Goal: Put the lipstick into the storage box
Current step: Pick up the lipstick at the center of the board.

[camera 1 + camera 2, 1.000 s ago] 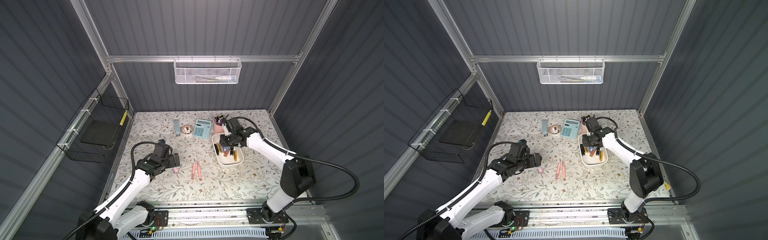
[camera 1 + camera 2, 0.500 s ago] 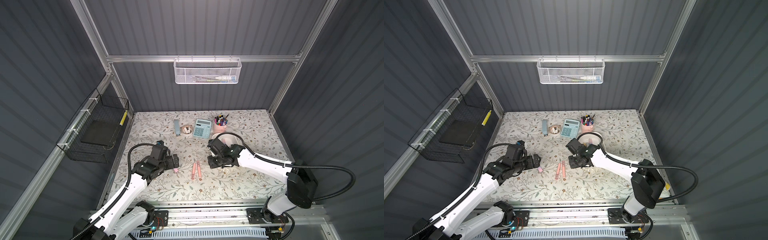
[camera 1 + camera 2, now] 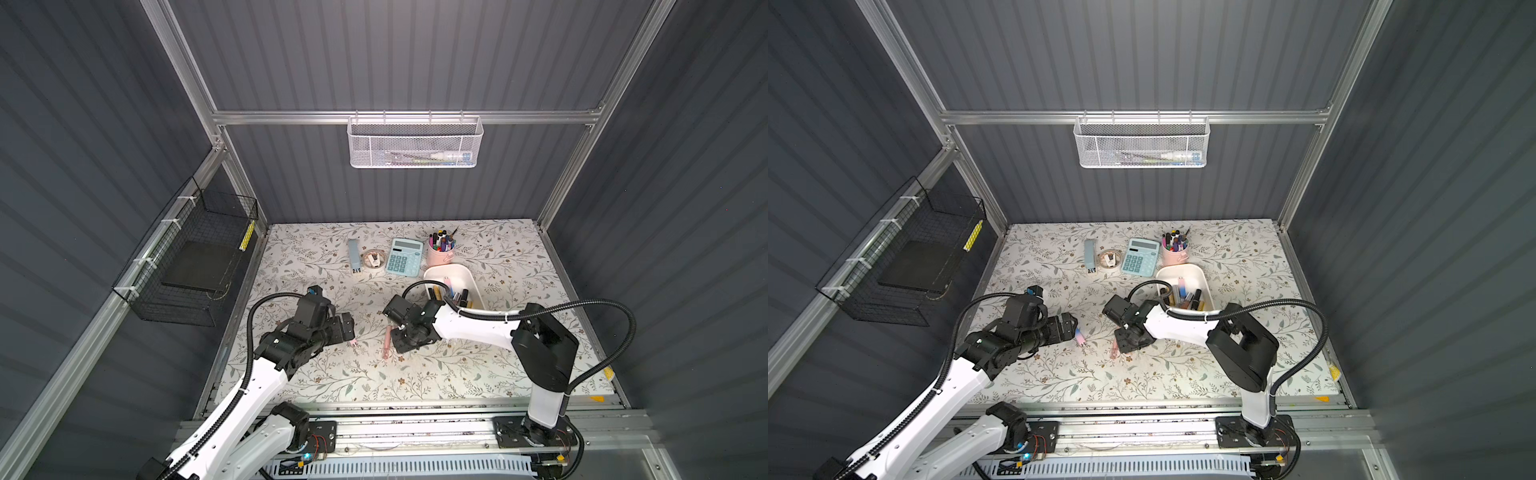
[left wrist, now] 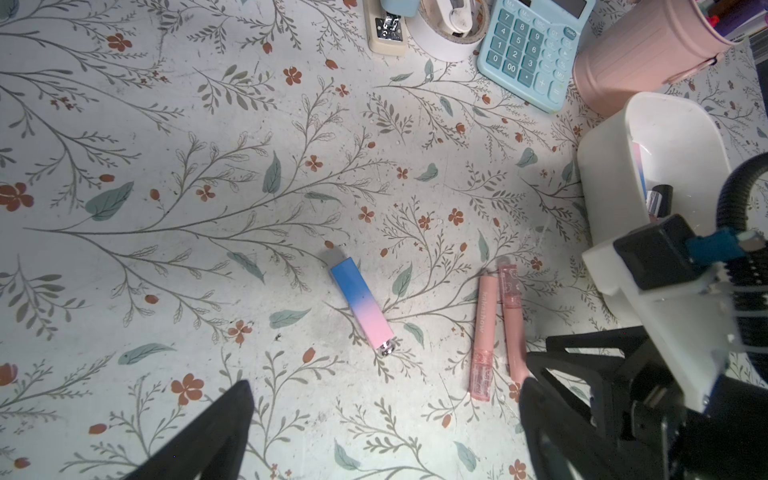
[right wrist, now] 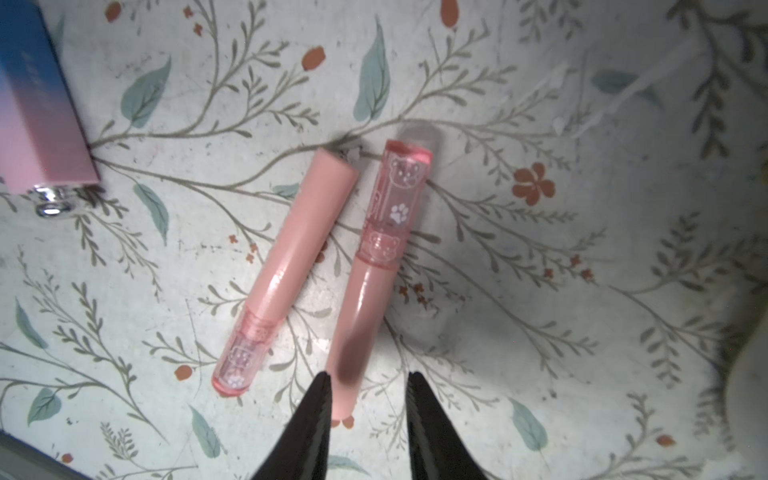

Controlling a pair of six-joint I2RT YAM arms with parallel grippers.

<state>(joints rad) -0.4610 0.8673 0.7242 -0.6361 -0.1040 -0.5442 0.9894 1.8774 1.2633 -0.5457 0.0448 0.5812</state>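
Pink gloss tube [image 5: 365, 291] is my target, flat on the floral table [image 5: 582, 374], with the right gripper [image 5: 368, 380] low over its plain end. The fingers are a little apart on either side and not pinching yet. My worry is that I'm only over the very tip, so closing here could squirt the round tube out or swing it into its twin [image 5: 286, 266], which lies just beside it at 9 o'clock. My left gripper [image 4: 386, 380] hangs spread wide, holding nothing, by the blue-to-pink lipstick [image 4: 361, 305] further out at 9. The storage box [image 4: 602, 178] sits near, about 1 o'clock from the right gripper. Count: three lipsticks loose on the table, one box with several sticks inside that I can't count cleanly, and two grippers.
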